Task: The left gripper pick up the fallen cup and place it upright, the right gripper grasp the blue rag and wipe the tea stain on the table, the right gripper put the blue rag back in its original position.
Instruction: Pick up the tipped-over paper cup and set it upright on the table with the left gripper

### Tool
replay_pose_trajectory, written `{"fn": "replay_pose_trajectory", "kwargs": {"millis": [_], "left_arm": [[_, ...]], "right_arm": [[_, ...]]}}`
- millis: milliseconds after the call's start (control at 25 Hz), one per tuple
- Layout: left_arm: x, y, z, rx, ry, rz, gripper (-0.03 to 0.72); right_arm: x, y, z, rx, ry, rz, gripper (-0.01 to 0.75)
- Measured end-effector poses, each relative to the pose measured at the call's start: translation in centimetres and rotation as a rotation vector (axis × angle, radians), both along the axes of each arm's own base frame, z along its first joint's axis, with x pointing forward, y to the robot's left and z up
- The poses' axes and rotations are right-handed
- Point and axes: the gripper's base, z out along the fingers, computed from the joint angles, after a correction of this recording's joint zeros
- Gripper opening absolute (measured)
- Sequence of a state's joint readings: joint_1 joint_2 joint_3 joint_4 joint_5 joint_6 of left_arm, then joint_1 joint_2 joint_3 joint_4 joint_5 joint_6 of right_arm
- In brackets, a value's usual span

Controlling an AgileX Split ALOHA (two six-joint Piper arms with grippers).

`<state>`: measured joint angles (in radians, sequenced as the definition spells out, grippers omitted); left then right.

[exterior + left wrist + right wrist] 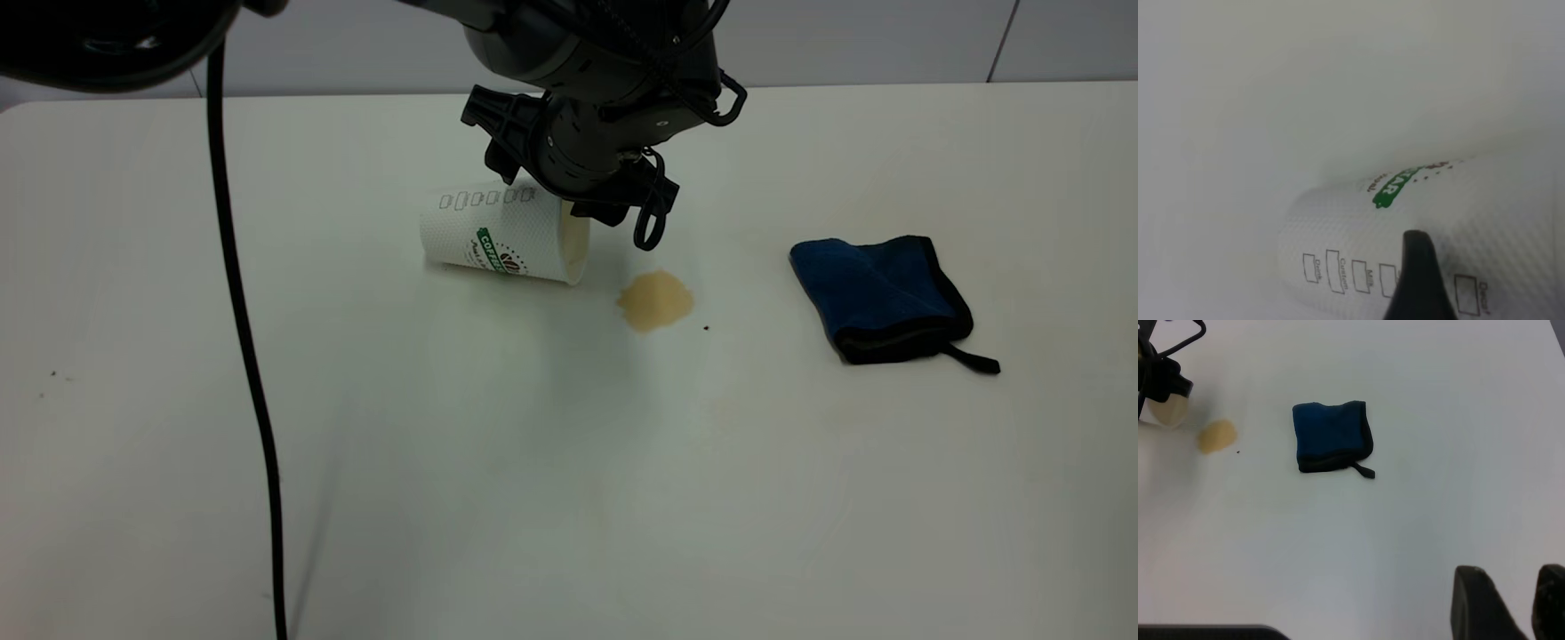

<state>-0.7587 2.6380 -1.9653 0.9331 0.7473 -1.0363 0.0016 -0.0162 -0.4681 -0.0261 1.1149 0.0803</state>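
Note:
The white paper cup [502, 236] lies on its side on the table [533, 462], its mouth facing the tea stain [655, 300]. My left gripper [569, 178] hangs low over the cup's far upper side near its mouth, with its jaws open on either side of it. In the left wrist view one black finger [1418, 280] shows close against the cup [1405, 227]. The blue rag [876, 298] lies folded to the right of the stain and also shows in the right wrist view [1331, 435]. My right gripper [1511, 587] is open, high and well back from the rag.
A black cable [244, 356] hangs down across the left side of the exterior view. A tiny dark speck [706, 327] lies just right of the stain. The table's far edge runs behind the left arm.

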Motion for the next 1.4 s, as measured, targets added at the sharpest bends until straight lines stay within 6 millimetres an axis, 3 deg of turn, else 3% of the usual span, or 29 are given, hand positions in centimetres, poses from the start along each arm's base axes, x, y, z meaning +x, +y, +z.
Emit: {"fn": "replay_pose_trajectory", "kwargs": {"millis": [400, 520, 880, 1120, 1400], "left_arm": [[0.1, 0.9, -1.2, 0.028, 0.017, 0.044, 0.555], [0.0, 1.1, -1.5, 0.048, 0.023, 0.065, 0.485], [0.3, 1.4, -0.6, 0.102, -0.005, 0.064, 0.156], [0.4, 1.0, 1.8, 0.095, 0.015, 0.007, 0.071], [0.8, 2.4, 8.8, 0.128, 0.117, -0.104, 0.065]], "right_arm": [[0.0, 0.0, 0.0, 0.000, 0.000, 0.000, 0.239], [0.0, 0.0, 0.0, 0.000, 0.000, 0.000, 0.239], [0.0, 0.0, 0.0, 0.000, 0.000, 0.000, 0.239], [0.0, 0.0, 0.0, 0.000, 0.000, 0.000, 0.239], [0.0, 0.0, 0.0, 0.000, 0.000, 0.000, 0.239]]}}
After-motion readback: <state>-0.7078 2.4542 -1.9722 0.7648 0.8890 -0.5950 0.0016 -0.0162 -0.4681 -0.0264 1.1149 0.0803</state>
